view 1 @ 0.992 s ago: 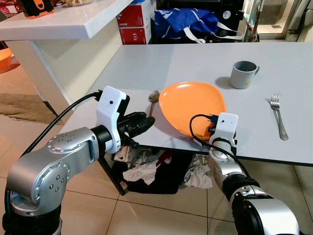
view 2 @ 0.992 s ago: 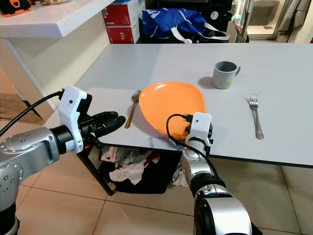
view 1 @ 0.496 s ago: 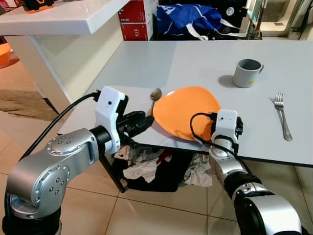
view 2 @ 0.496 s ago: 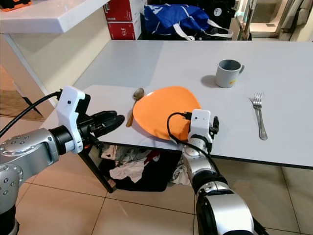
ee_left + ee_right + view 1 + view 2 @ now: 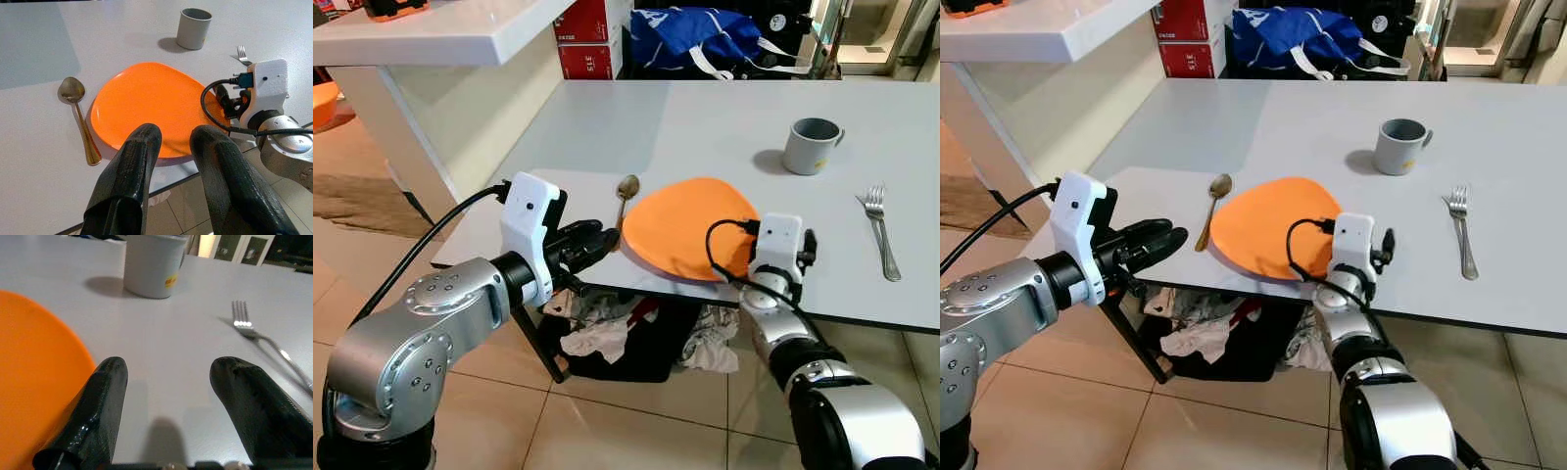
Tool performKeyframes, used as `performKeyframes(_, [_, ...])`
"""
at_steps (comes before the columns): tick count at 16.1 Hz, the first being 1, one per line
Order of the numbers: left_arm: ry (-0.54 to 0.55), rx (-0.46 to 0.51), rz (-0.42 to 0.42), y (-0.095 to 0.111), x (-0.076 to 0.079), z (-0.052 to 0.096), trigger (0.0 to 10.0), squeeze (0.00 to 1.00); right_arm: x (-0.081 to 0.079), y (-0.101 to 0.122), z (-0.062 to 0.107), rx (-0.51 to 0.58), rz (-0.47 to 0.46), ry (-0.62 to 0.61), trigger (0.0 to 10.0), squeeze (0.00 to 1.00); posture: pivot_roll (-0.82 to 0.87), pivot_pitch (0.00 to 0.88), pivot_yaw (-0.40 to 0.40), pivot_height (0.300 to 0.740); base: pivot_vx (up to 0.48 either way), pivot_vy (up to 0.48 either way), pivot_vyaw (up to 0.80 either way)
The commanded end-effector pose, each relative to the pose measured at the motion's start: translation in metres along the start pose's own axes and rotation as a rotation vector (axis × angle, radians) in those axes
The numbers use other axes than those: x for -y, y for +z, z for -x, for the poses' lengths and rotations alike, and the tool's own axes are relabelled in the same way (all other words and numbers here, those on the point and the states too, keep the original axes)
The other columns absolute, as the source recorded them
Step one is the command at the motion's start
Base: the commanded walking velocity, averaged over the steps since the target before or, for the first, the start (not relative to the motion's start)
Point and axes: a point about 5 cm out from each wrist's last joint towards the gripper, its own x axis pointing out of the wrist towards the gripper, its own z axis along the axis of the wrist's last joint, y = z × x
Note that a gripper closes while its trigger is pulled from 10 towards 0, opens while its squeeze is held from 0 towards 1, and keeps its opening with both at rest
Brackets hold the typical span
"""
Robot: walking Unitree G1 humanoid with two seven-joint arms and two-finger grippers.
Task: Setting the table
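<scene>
Orange plate (image 5: 690, 223), one spoon (image 5: 626, 195), fork (image 5: 882, 230), mug (image 5: 812, 146).

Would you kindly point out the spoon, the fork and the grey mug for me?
spoon (image 5: 72, 89), left wrist view, on its bowl.
fork (image 5: 880, 227), left eye view, on its handle.
grey mug (image 5: 1398, 148), right eye view, on its outer wall.

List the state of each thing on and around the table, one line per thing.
Orange plate: flat on the table near its front edge, empty.
Spoon: lying beside the plate, bowl up.
Fork: lying flat, apart from the plate.
Grey mug: upright.
Right end effector: open, low over the table beside the plate.
Left end effector: open, empty, off the table's front edge.
</scene>
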Motion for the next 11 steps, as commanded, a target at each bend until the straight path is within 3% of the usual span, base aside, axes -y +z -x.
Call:
performKeyframes(1, [0.017, 0.006, -0.014, 0.001, -0.002, 0.002, 10.0, 0.00, -0.003, 0.010, -0.002, 0.037, -0.004, -0.003, 10.0, 0.00, 0.23, 0.080, 0.104, 0.740, 0.000, 0.000, 0.00])
performKeyframes(7, [0.067, 0.062, -0.031, 0.001, -0.008, -0.005, 10.0, 0.00, 0.003, 0.056, -0.018, 0.204, -0.123, -0.013, 10.0, 0.00, 0.19, 0.047, 0.075, 0.740, 0.000, 0.000, 0.00])
performKeyframes(8, [0.095, 0.088, -0.042, 0.002, -0.012, -0.009, 10.0, 0.00, 0.011, 0.073, -0.026, 0.263, -0.164, -0.020, 10.0, 0.00, 0.17, 0.032, 0.064, 0.740, 0.000, 0.000, 0.00])
performKeyframes(9, [0.106, 0.095, -0.046, 0.001, -0.013, -0.011, 10.0, 0.00, 0.014, 0.077, -0.028, 0.273, -0.173, -0.022, 10.0, 0.00, 0.15, 0.022, 0.058, 0.740, 0.000, 0.000, 0.00])
performKeyframes(11, [0.233, 0.152, -0.060, -0.003, -0.035, -0.017, 10.0, 0.00, 0.043, 0.094, -0.045, 0.322, -0.204, -0.036, 10.0, 0.00, 0.09, 0.000, 0.039, 0.740, 0.000, 0.000, 0.00])
